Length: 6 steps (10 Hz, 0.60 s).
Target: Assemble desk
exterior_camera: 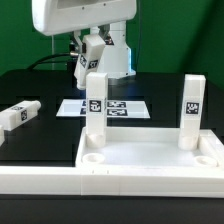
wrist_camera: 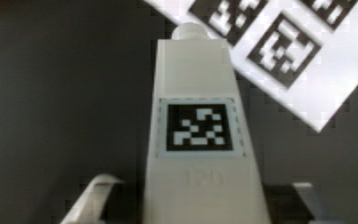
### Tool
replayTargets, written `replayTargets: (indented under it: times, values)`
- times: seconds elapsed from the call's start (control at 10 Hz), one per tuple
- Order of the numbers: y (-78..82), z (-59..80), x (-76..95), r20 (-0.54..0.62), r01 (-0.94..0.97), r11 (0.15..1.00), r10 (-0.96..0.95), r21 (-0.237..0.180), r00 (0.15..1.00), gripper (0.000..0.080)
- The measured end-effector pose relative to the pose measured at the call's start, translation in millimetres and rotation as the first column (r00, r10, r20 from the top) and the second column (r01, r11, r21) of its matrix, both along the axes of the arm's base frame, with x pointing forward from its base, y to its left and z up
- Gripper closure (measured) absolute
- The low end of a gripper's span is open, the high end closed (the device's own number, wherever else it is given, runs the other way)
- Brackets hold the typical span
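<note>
The desk's white rimmed slab lies at the front of the table. Two legs stand upright in its far corner sockets, one at the exterior view's left and one at its right. My gripper hangs behind the left one, above the table, shut on a third leg that points down at a slight tilt. The wrist view shows this held leg with its square tag, running away from the camera between my fingers; my gripper straddles its near end. A fourth leg lies loose at the far left.
The marker board lies flat on the black table behind the slab, and shows beyond the held leg in the wrist view. A long low white rail runs along the front edge, against the slab. The arm's white body looms at the back.
</note>
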<state>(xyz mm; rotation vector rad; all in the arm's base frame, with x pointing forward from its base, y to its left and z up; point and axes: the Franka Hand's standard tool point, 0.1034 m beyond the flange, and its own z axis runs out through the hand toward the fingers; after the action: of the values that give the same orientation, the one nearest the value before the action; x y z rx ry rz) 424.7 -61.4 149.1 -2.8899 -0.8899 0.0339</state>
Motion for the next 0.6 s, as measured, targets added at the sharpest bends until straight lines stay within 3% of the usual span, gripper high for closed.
replayTargets:
  times: [0.1, 0.3, 0.5, 0.6]
  values:
    - [16.9, 4.1, 8.6, -0.002, 0.049, 0.998, -0.049, 0.038, 0.999, 0.0509]
    - [50.0, 7.4, 45.5, 0.002, 0.065, 0.996, -0.065, 0.058, 0.998, 0.0509]
    - [61.4, 5.8, 70.0, 0.075, 0.066, 0.998, -0.067, 0.024, 0.995, 0.0509]
    - [61.9, 3.9, 67.2, 0.065, 0.065, 0.998, -0.066, 0.026, 0.996, 0.0509]
